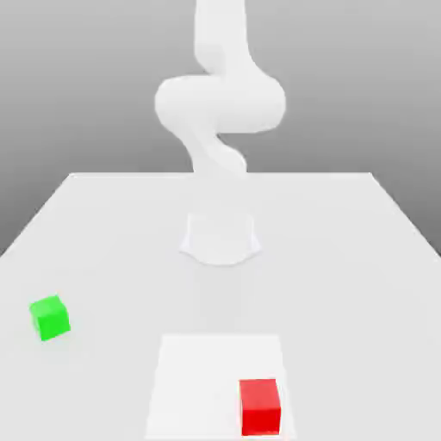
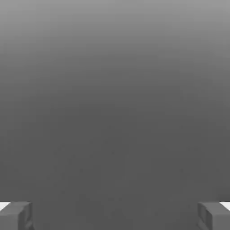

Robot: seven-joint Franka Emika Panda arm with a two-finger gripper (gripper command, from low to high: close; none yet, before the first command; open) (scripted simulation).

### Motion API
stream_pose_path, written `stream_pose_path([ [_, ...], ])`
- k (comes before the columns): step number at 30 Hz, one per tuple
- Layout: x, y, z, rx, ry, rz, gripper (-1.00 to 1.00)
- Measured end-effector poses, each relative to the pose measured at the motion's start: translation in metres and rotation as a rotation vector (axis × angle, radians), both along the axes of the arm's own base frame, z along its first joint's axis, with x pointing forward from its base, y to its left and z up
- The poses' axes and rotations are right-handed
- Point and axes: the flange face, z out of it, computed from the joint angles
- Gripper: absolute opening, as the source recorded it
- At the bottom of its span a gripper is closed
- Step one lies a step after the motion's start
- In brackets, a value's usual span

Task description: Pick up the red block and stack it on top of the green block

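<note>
The red block sits on the white bench at about 5 o'clock in the exterior view, on a brighter white square patch near the front edge. The green block sits well apart from it, at about 8 o'clock, with nothing touching either one. The white arm stands up at 12 o'clock behind them, and in the hand view the claw is wide, its two gray fingertips far apart with nothing between them.
</note>
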Motion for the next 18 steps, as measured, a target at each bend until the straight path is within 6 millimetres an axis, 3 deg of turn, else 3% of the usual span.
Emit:
stream_pose_path([
  [4,0.048,0.008,-0.069,-0.011,0.121,0.002,0.0],
  [9,0.089,0.017,-0.16,-0.02,0.266,0.009,0.0],
  [14,0.11,0.026,-0.256,-0.025,0.411,0.02,0.0],
  [18,0.113,0.034,-0.334,-0.024,0.527,0.032,0.0],
])
